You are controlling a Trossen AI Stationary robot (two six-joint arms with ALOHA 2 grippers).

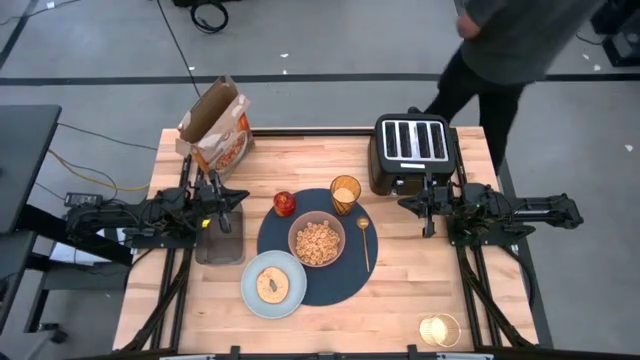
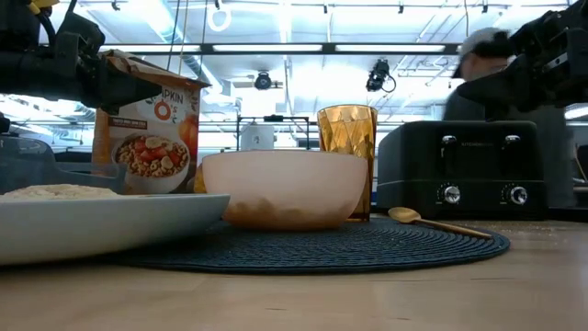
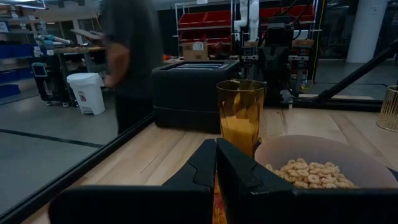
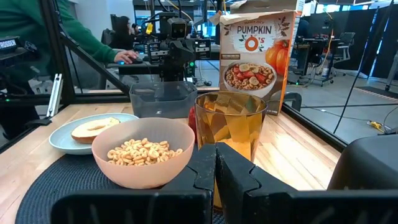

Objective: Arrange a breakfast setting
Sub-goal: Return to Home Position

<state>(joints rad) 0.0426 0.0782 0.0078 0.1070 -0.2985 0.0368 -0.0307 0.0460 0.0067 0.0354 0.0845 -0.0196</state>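
A round navy placemat [image 1: 340,285] lies mid-table. On it stand a pink bowl [image 4: 143,171] of cereal rings, an amber glass cup [image 1: 345,192] and a gold spoon [image 1: 365,243]. A pale blue plate [image 1: 250,300] with a bagel [image 1: 272,285] overlaps the mat's near-left edge. A red apple [image 1: 285,204] sits at the mat's far-left edge. My left gripper [image 3: 216,146] is shut, held level above the table's left side. My right gripper [image 4: 216,149] is shut, held level at the right side, beside the toaster. Neither touches anything.
A black four-slot toaster [image 1: 412,150] stands at the far right, an open cereal box [image 1: 215,125] at the far left, and a clear container [image 1: 220,240] below my left gripper. A gold wire holder [image 1: 438,330] sits near right. A person [image 1: 500,50] stands beyond the far edge.
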